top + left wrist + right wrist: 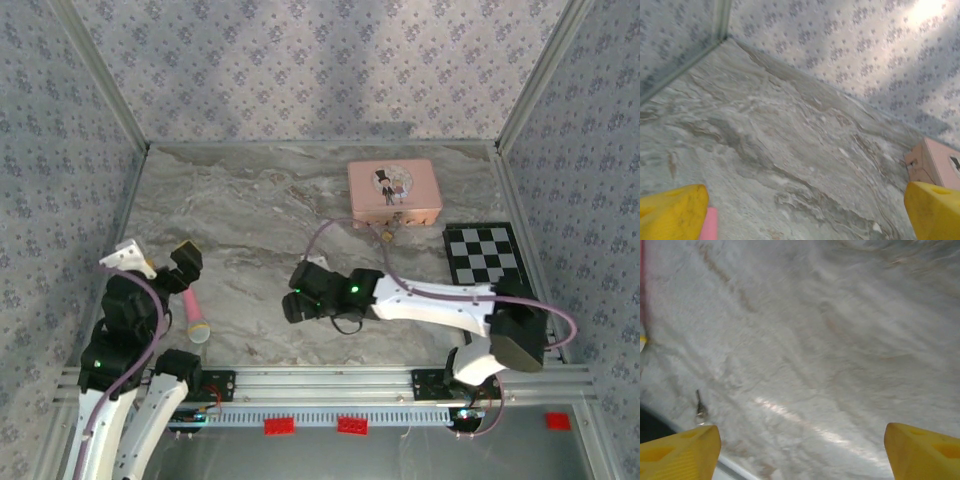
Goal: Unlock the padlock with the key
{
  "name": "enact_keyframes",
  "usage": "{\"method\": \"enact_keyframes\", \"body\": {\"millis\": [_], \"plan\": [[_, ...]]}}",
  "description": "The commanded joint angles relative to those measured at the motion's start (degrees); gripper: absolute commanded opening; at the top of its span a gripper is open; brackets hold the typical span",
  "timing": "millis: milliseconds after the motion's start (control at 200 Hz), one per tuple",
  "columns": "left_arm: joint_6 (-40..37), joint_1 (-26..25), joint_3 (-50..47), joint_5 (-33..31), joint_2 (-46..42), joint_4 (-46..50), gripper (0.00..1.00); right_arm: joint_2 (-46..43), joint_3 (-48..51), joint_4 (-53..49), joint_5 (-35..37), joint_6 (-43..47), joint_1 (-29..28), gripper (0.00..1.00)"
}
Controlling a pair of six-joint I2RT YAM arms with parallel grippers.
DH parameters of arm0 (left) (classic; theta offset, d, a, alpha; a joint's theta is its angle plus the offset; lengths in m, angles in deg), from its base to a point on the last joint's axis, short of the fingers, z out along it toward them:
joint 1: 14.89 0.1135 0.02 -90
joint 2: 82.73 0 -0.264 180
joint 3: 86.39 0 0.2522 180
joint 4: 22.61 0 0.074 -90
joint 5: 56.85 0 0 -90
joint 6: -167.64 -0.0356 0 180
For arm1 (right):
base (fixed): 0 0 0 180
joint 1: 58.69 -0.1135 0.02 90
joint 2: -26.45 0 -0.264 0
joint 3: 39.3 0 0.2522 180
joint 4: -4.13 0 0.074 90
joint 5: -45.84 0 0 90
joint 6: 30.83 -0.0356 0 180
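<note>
- Top external view — the right gripper [293,302] hung low over the middle of the marble table [230,210], its arm stretched leftward. The left gripper [186,262] sat at the near left, beside a pink cylinder [194,312].
- Same view — the padlock [385,232], a tiny brass speck, lay at the near side of the pink tin [395,190], left of the checkered board [483,252]. Contact with the tin could not be judged.
- Right wrist view — the yellow fingertips [680,452] stood wide apart, holding nothing. The key [700,407], small and silver, lay flat on the marble just beyond one fingertip.
- Left wrist view — the fingertips [672,212] were likewise spread wide and empty. The cylinder's pink edge lay beside one fingertip, and the tin's corner sat at far right.
</note>
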Motion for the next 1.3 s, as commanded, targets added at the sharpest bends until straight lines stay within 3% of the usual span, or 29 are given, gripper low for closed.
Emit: {"method": "enact_keyframes", "body": {"millis": [0, 590, 1299], "plan": [[-0.9, -0.2, 1.3, -6.2, -2.7, 2.4, 1.00, 5.9, -7.0, -4.4, -5.8, -3.0, -2.2, 0.79], [0.6, -0.3, -1.0, -7.4, -10.5, 5.3, 1.00, 32.1, -32.0, -17.1, -17.9, 1.0, -6.6, 0.52], [0.5, -0.4, -2.1, -6.8, -12.3, 4.6, 1.00, 43.2, -43.5, -24.2, -23.4, 4.3, -6.7, 0.36]]}}
